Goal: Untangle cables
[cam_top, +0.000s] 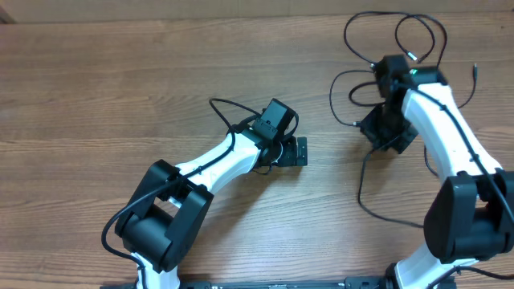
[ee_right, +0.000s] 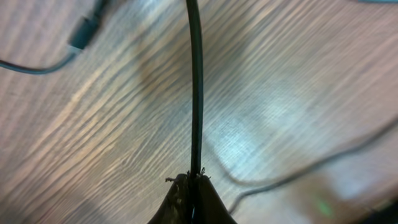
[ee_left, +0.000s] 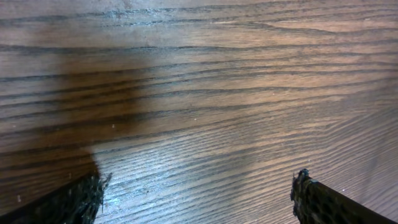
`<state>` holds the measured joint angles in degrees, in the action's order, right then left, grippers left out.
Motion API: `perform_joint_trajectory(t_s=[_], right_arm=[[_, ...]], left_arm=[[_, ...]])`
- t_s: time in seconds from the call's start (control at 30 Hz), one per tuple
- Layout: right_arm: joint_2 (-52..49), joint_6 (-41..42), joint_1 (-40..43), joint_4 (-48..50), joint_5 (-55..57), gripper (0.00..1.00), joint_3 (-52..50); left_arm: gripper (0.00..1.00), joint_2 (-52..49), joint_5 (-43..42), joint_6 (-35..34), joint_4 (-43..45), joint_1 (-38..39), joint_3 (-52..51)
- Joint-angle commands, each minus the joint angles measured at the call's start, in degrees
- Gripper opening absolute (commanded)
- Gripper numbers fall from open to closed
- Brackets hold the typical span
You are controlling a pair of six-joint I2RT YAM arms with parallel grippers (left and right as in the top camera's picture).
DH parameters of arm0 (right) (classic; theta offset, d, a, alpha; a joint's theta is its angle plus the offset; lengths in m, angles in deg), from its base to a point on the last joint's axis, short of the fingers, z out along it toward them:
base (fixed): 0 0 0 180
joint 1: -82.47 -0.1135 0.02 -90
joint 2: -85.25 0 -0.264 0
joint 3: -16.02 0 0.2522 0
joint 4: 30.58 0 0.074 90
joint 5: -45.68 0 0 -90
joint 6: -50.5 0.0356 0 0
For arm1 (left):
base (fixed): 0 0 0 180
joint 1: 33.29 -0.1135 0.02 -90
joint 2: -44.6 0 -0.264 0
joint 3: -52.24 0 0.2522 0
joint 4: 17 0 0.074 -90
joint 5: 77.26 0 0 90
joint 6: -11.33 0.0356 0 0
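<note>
Several thin black cables (cam_top: 358, 189) loop over the wooden table at the far right, around my right arm. My right gripper (cam_top: 386, 128) hangs among them. Seen from the right wrist, my right gripper (ee_right: 194, 178) is shut on one black cable (ee_right: 196, 93), which runs taut and straight up out of the fingertips. A plug end (ee_right: 83, 35) lies at the upper left, and another cable (ee_right: 292, 175) lies blurred on the wood to the right. My left gripper (cam_top: 291, 152) sits mid-table, away from the cables. In the left wrist view it (ee_left: 199, 191) is open over bare wood, with nothing between the fingers.
The left arm's own thicker black wire (cam_top: 225, 107) arcs behind its wrist. A loose cable end (cam_top: 475, 71) lies near the table's right edge. The table's far edge runs along the top of the overhead view.
</note>
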<state>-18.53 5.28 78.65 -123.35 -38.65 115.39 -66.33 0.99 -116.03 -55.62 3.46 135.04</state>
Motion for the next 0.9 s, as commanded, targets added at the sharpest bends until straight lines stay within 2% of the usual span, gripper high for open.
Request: perform_joint_trajectory(t_s=[0.0, 0.13, 0.43, 0.63, 0.87], right_arm=[[0.26, -0.26, 2.32, -3.21, 3.5, 0.04, 6.08], [0.26, -0.26, 7.21, -6.16, 4.17, 0.04, 10.16], [0.26, -2.01, 17.42, -8.66, 0.09, 0.04, 10.4], [0.26, -3.32, 17.31, -8.2, -3.26, 0.11, 10.36], [0.24, -3.3, 13.29, -6.82, -3.5, 0.15, 10.14]], left_arm=[[0.99, -0.94, 0.31, -0.31, -0.76, -0.37, -0.31], [1.0, -0.94, 0.31, -0.31, -0.76, -0.37, -0.31], [1.0, -0.94, 0.31, -0.33, -0.26, -0.37, -0.31], [1.0, -0.94, 0.28, -0.33, -0.26, -0.37, -0.31], [0.99, -0.94, 0.13, -0.33, -0.26, -0.35, -0.31]])
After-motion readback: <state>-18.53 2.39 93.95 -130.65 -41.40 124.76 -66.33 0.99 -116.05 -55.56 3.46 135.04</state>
